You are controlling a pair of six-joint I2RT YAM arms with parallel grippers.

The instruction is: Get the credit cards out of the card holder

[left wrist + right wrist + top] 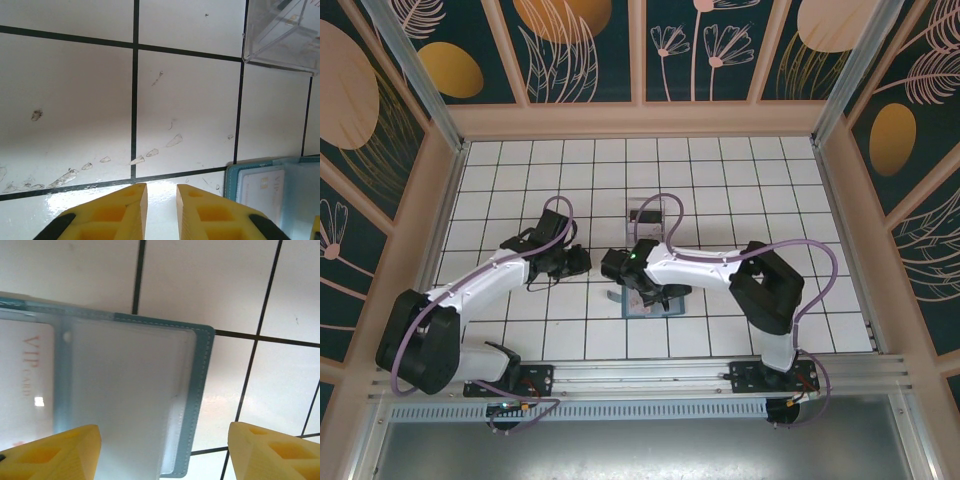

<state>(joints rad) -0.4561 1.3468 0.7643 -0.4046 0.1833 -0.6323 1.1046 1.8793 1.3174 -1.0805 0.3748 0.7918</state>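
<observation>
Yellow fingers (50,452) of the right gripper (162,455) stand wide apart at the bottom of the right wrist view, with nothing clamped between them. One hangs over the card holder (202,390), the other over bare tile beyond its edge; whether either touches down cannot be told.

The card holder lies open and flat on the white tiled table (520,170), near the middle and toward the arms, partly under the right arm's wrist. It has a slate-blue border with pale stitching and a rounded corner, and clear plastic pockets cover the inside. Under the plastic on one side sits a whitish card (25,380) printed "VIP CARD" in faint reddish letters. The pocket next to it looks pale and glossy, and what it holds cannot be made out.

The left gripper (161,210) hovers over bare tile just beside the holder's corner, its fingers nearly together with a narrow strip of tile showing between them, gripping nothing. A clear box (280,30) stands farther back, apart from the holder.
</observation>
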